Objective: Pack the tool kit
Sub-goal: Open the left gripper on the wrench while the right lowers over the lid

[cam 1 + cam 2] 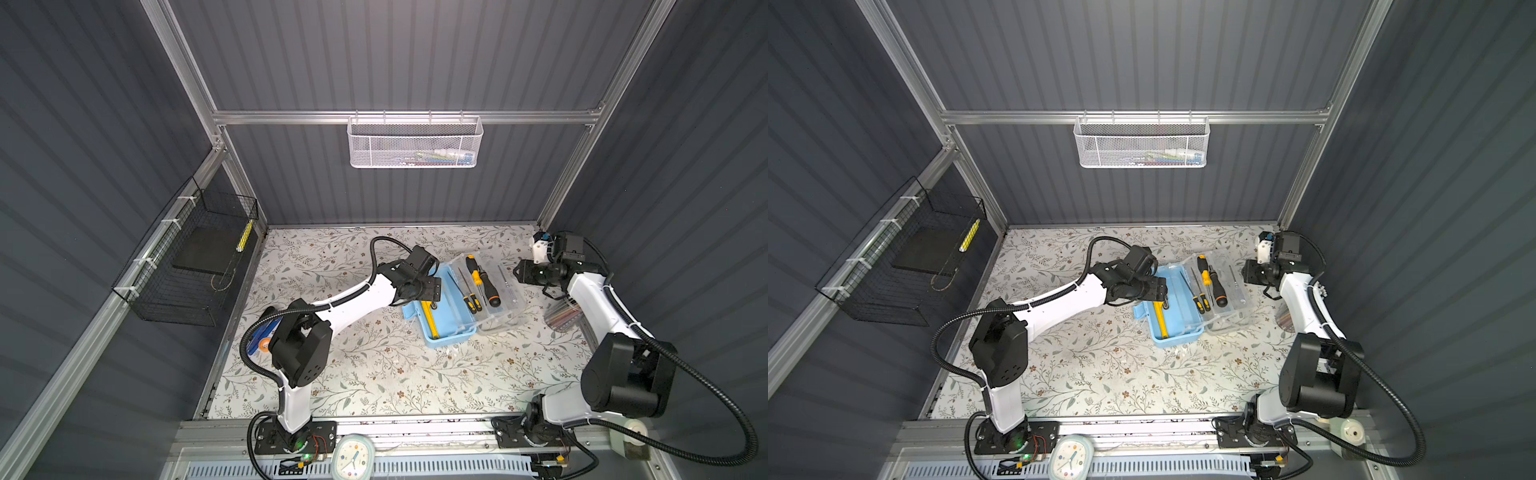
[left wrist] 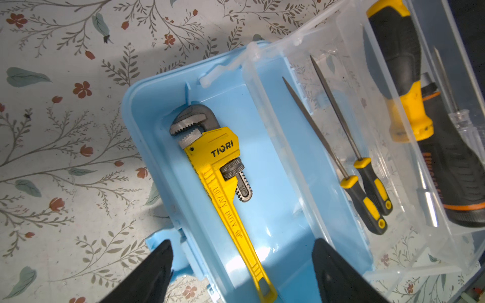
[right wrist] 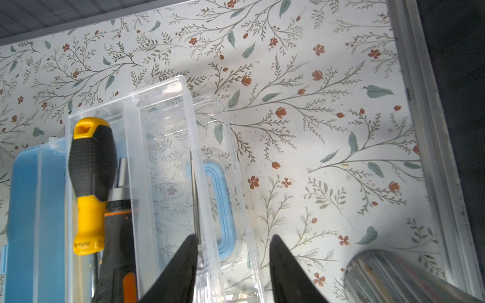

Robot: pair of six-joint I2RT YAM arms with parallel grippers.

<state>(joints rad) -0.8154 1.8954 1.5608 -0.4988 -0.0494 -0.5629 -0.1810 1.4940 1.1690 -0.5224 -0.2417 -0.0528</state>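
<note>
My left arm reaches long from its base, wrist tipped down, so the left claw (image 2: 242,253) hangs over the case (image 1: 451,334). Its jaws stand wide and hold nothing. The wrench (image 2: 220,183) lies in the blue tray straight below, its handle running between them.

My right arm is bent at the elbow with the wrist turned inward, which puts the right claw (image 3: 233,244) at the case's other side. Those jaws are about half parted, in the air above the rim of the clear lid (image 3: 183,126), and I see no grip on it.

My count:
- One case, open on the table (image 1: 374,374).
- One wrench.
- Two slim tools (image 2: 363,202) with yellow-black handles, beside the left claw.
- Two fat screwdrivers (image 2: 399,52) beyond them.
- One thin rod (image 3: 195,196) near the right claw.
</note>
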